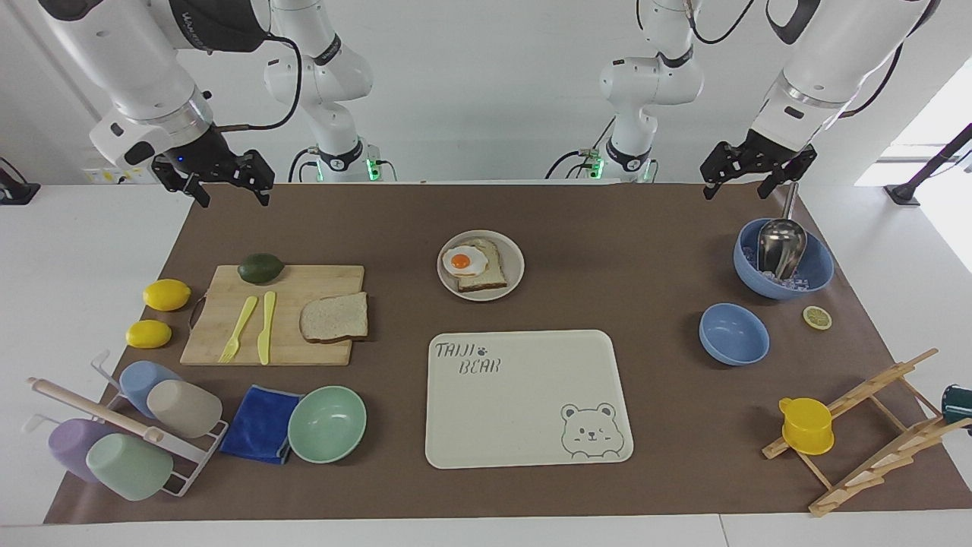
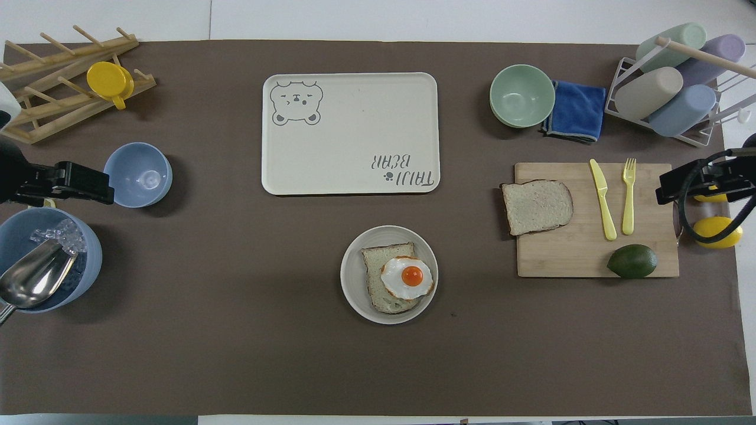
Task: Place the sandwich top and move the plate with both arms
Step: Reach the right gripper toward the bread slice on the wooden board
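wooden board (image 1: 282, 319), shiny metal scoop (image 1: 782, 247), blue cloth (image 1: 262, 423).

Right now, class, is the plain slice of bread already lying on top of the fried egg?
No: the sandwich top lies on the wooden cutting board, apart from the plate that holds the egg slice.

A white bench (image 1: 45, 304) stands in front of a plain white wall (image 1: 486, 83), and a big brown mat (image 1: 653, 471) covers most of its top. Bright daylight comes in through a window (image 1: 938, 129) at the left arm's end of the bench. The light is soft, and the shadows on the mat are faint.
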{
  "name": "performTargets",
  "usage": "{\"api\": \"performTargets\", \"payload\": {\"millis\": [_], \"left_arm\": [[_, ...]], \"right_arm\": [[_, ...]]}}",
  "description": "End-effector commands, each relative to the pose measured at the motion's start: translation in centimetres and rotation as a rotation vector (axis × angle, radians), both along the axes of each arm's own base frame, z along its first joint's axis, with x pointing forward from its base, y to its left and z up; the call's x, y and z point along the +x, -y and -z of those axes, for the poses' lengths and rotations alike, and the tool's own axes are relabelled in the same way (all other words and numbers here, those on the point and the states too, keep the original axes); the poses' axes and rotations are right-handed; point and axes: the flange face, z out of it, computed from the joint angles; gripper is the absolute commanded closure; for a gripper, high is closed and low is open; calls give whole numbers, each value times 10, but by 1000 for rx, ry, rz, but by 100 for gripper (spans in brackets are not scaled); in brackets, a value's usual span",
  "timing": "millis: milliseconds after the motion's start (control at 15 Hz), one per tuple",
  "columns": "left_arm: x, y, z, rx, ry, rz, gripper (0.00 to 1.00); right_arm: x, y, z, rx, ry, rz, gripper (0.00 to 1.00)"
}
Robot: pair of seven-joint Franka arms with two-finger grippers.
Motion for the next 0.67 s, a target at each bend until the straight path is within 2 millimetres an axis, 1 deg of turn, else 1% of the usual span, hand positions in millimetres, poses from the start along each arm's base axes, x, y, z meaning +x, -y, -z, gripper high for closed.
{"api": "performTargets", "payload": {"millis": [0,267,400,533,600], "left_arm": [[-5,-2,-1,-11,-2,0,0],[-5,-2,-1,-11,-2,0,0],[-5,-2,-1,-11,-2,0,0],[-5,-2,-1,-11,-2,0,0],[-5,-2,-1,-11,-2,0,0]], "right_arm": [[-1,2,-2,9,16,-12,0],[-1,5,-4,33,22,2,0],[-4,-1,-9,37,29,-1,0],[-6,-24,-3,37,33,-42,0],[-3,-39,2,25,78,-50,0]]}}
